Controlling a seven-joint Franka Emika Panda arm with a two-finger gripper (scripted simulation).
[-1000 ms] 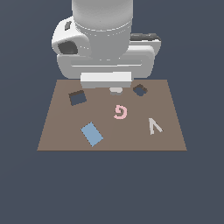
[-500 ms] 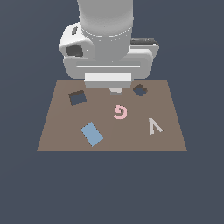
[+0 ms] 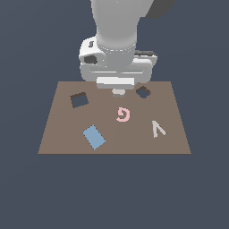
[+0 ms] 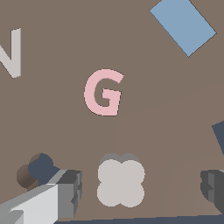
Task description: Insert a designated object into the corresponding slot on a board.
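Brown rectangular board (image 3: pixel 62 129) lying flat, seen whole in the exterior view. Franka arm standing over its far edge, white wrist housing low above the surface. Claw (image 4: pixel 140 188) spread wide, one grey fingertip (image 4: pixel 70 192) on either side of the pale four-lobed piece (image 4: pixel 120 183), clear gaps on both sides, nothing gripped. Piece resting flat on the board between the fingers; in the exterior view only a small pale bit (image 3: pixel 118 93) showing just beneath the housing, near the far edge.

Notched dark slot (image 3: pixel 143 92) a short way toward the exterior view's right of the piece, empty, apart from it; in the wrist view only part visible beside one finger (image 4: pixel 41 168). Larger square dark cutout (image 3: pixel 79 100) toward the exterior view's left, also empty. Pink "G" shape (image 3: pixel 122 114) just nearer the camera than the piece. Pale "V" shape (image 3: pixel 157 129) toward the exterior view's right and nearer still. Blue rectangle (image 3: pixel 94 137) tilted, toward the near left.
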